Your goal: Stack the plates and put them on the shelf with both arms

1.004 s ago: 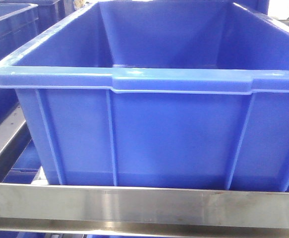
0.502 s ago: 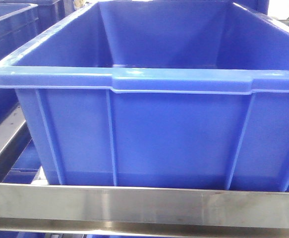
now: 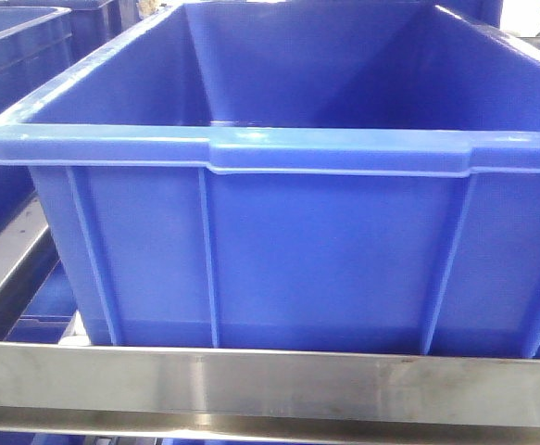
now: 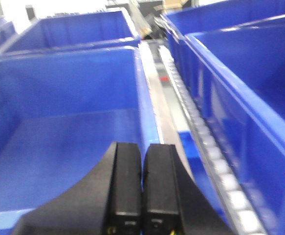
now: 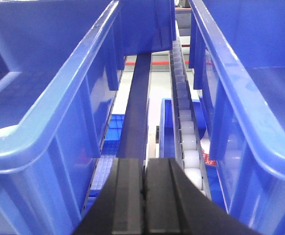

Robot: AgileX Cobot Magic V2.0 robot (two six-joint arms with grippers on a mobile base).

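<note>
Nothing is changing across the front views, both grippers, left (image 4: 142, 196) and right (image 5: 143, 200), are sitting pinched closed and empty above the shelf (image 3: 270, 385) crates (image 3: 279, 250), just a plate's edge showing in one crate, so stacking isn't looking started.

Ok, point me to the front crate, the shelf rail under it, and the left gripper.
blue crate (image 3: 325, 269), front view, on its ribbed front wall.
shelf front rail (image 3: 270, 385), front view, on the flat steel face.
left gripper (image 4: 142, 171), left wrist view, at the seam between the closed fingers.
</note>
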